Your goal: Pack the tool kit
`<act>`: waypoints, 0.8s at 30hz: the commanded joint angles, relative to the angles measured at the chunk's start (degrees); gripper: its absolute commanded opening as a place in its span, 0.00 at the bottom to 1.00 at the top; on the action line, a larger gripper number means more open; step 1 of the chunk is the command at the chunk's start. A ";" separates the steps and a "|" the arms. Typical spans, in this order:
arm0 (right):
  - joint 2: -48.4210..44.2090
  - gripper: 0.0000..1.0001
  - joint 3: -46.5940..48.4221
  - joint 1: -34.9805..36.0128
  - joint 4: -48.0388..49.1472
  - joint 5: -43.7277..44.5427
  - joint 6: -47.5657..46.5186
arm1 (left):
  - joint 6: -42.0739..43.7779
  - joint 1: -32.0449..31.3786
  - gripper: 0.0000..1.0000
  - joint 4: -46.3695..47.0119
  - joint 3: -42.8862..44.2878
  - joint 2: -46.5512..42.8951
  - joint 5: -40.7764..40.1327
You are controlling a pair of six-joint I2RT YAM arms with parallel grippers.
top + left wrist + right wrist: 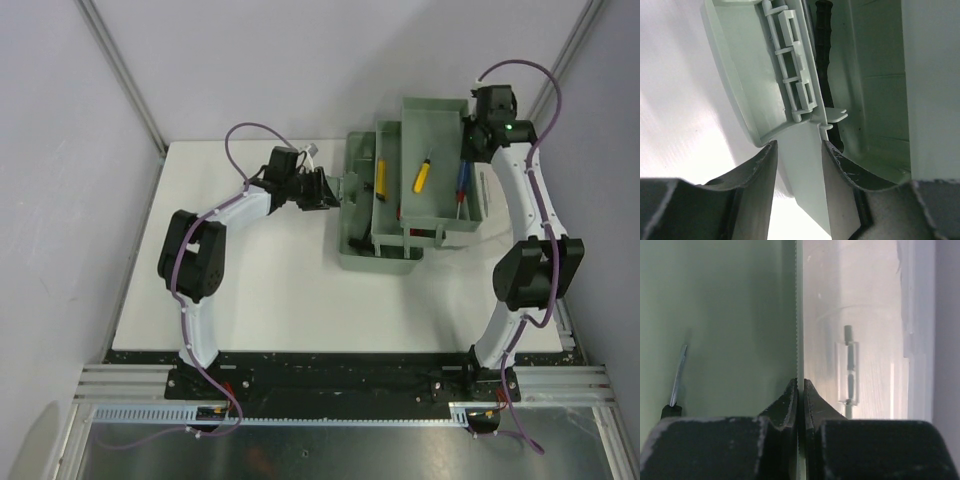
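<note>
Right gripper seemingly tight on tray

White table, mine to work on: one item. Grey-green toolbox rests at two o'clock of centre.

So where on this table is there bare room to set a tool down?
Free: the near table between left arm and right arm, in front of the toolbox. Crowded: the far right, where the right arm meets the toolbox.

My left gripper meets the toolbox at its left wall. My right gripper is at the right wall of the top tray.
</note>
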 commanded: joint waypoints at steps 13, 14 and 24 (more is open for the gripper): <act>3.63 0.00 3.16 16.84 6.06 13.65 12.20 | -0.49 0.55 0.56 1.41 -6.48 -14.88 -7.62; 4.03 0.00 3.28 17.37 6.05 14.58 12.68 | -0.86 0.60 0.57 1.43 -6.72 -15.92 -8.07; 4.40 0.00 4.03 18.88 6.38 19.30 14.88 | -3.09 1.56 0.76 1.41 -1.04 -18.10 -3.17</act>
